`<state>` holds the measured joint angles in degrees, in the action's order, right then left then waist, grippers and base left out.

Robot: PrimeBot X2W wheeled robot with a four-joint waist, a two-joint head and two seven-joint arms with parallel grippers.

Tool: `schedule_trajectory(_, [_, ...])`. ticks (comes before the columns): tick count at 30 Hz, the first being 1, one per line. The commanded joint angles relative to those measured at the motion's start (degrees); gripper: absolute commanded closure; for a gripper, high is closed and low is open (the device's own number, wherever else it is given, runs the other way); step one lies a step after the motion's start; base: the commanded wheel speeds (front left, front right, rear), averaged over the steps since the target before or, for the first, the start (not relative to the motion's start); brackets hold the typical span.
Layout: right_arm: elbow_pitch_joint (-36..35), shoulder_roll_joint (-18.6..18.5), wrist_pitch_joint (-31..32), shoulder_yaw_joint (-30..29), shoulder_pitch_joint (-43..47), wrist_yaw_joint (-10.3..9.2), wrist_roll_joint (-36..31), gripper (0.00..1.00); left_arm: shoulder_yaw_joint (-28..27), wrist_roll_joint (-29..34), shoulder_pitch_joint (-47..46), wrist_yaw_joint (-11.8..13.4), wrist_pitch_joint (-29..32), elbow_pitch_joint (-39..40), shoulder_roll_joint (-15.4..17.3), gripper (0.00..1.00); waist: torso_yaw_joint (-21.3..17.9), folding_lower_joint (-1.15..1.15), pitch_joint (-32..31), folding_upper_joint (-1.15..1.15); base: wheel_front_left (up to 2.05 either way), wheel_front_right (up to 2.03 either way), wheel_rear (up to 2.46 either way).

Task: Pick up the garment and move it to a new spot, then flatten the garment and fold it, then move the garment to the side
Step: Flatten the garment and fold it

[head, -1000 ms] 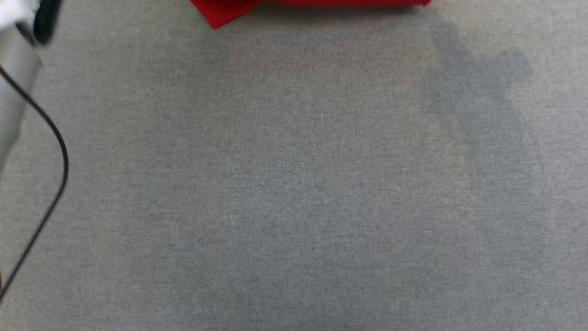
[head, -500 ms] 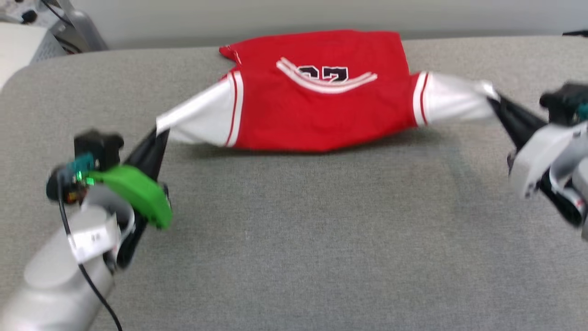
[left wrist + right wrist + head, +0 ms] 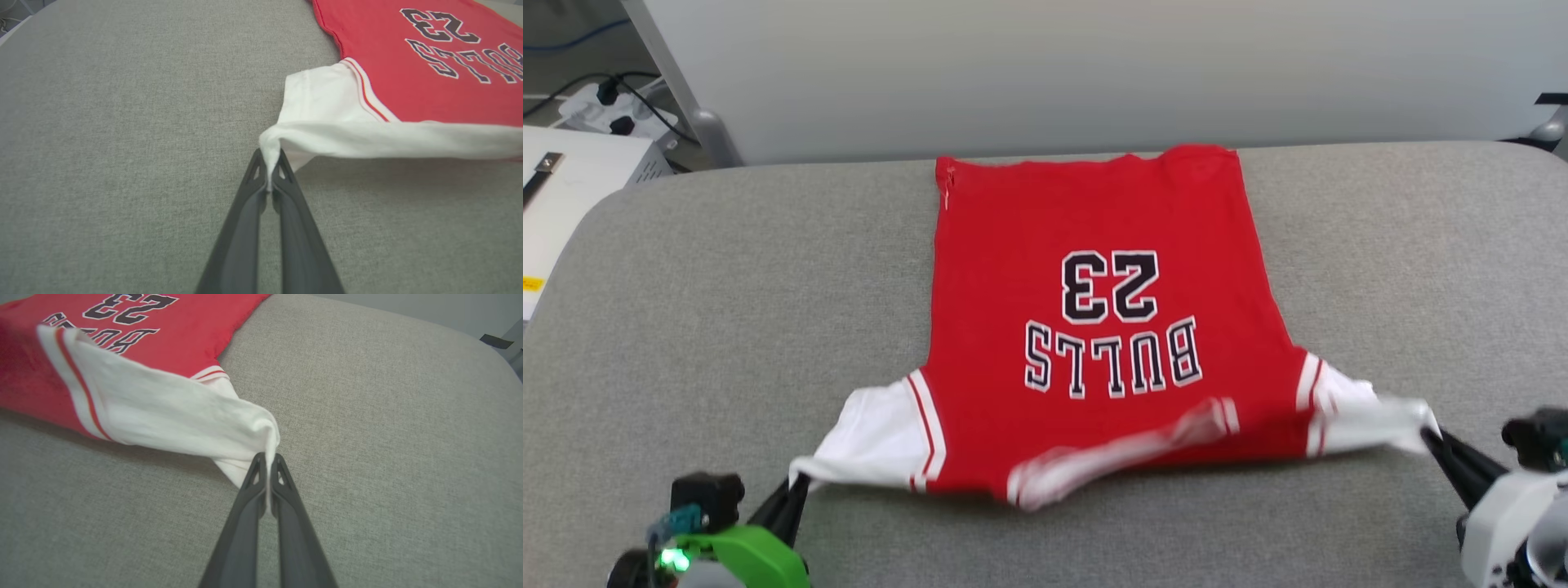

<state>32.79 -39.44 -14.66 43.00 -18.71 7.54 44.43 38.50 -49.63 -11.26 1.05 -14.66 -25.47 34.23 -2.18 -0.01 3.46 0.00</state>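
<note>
The garment [image 3: 1094, 327], a red jersey with white sleeves and black numerals and lettering facing up, lies spread on the grey table, hem toward the far edge and neck toward me. My left gripper [image 3: 796, 486] is shut on the tip of the near-left white sleeve [image 3: 310, 106]; the pinch shows clearly in the left wrist view, left gripper [image 3: 269, 163]. My right gripper [image 3: 1429, 437] is shut on the tip of the near-right sleeve [image 3: 163, 408], seen close in the right wrist view, right gripper [image 3: 268, 459]. Both sleeve ends and the neck trim are lifted slightly off the cloth surface.
The grey padded table [image 3: 727, 310] has bare room left and right of the jersey and a strip in front. A pale wall panel [image 3: 1054, 73] stands behind the far edge. A white box [image 3: 572, 188] and cables [image 3: 613, 98] sit beyond the left corner.
The head camera has tilted up. The jersey, held bunched and hanging between the two shut grippers half a second ago, now lies drawn out flat with its numerals showing, and both grippers sit nearer me.
</note>
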Motion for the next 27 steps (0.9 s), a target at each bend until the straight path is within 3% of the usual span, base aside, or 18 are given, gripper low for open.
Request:
schedule_trajectory(1, [0.03,0.05,-0.33,-1.77,2.73,-0.05,-0.33,1.00,-0.69,0.08,2.18,0.63,-0.33,-0.54,0.20,1.00,0.00,0.01,-0.95,0.00,0.00,0.00,0.00])
schedule_trajectory(10, [-2.00,2.98,-0.33,-13.50,16.97,-0.05,-2.73,1.00,-4.19,1.68,9.50,1.71,-0.33,-0.68,-2.07,1.00,0.81,0.01,-1.73,0.00,0.00,0.00,0.00])
schedule_trajectory(17, [-4.89,5.26,2.24,-19.48,21.85,-0.05,-5.62,1.00,-6.67,3.78,10.86,1.24,-0.34,-0.57,-4.10,1.00,1.07,0.01,-1.56,0.00,0.00,0.00,0.00])
schedule_trajectory(18, [-5.52,5.58,2.98,-20.33,22.03,-0.05,-6.10,0.80,-7.09,4.19,10.88,1.17,-0.34,-0.50,-4.42,1.00,1.04,0.01,-1.47,0.00,0.00,0.00,0.00])
schedule_trajectory(19, [-6.21,5.83,3.66,-21.24,22.05,-0.05,-6.64,0.45,-7.43,4.61,10.89,1.07,-0.34,-0.42,-4.70,1.00,1.00,0.01,-1.37,0.00,0.00,0.00,0.00])
schedule_trajectory(20, [-6.81,5.97,4.15,-21.97,21.96,-0.05,-7.13,0.00,-7.70,4.99,10.84,0.96,-0.34,-0.29,-4.88,1.00,0.96,0.01,-1.20,0.00,0.00,0.00,0.00])
schedule_trajectory(27, [-14.10,5.30,6.32,-29.57,19.82,-0.05,-11.66,0.00,-10.08,8.66,10.00,0.76,-0.34,2.44,-6.14,1.00,1.51,0.01,0.05,0.00,0.00,0.00,0.00])
